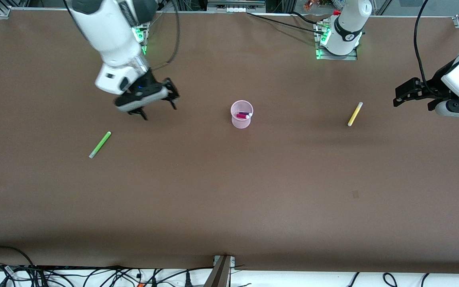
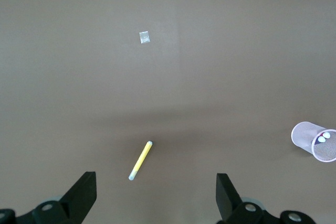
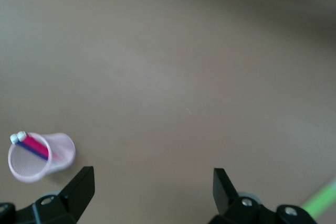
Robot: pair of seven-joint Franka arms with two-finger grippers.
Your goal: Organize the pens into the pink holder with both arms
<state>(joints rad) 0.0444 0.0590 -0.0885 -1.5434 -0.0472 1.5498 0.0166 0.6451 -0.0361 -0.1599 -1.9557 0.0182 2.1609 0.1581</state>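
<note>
The pink holder (image 1: 241, 114) stands upright mid-table with the magenta pen (image 1: 243, 116) and the purple pen (image 1: 246, 113) in it; it also shows in the left wrist view (image 2: 314, 141) and the right wrist view (image 3: 38, 157). The green pen (image 1: 100, 144) lies on the table toward the right arm's end; a bit of it shows in the right wrist view (image 3: 320, 201). The yellow pen (image 1: 355, 114) lies toward the left arm's end, also in the left wrist view (image 2: 140, 160). My right gripper (image 1: 158, 109) is open and empty, up over the table between the green pen and the holder. My left gripper (image 1: 400, 97) is open and empty high over the table, off to one side of the yellow pen.
The brown table (image 1: 229, 191) spreads wide toward the front camera. The arms' bases (image 1: 337, 44) stand along its top edge. Cables (image 1: 94, 277) run below the table's front edge. A small pale patch (image 2: 145, 36) marks the tabletop.
</note>
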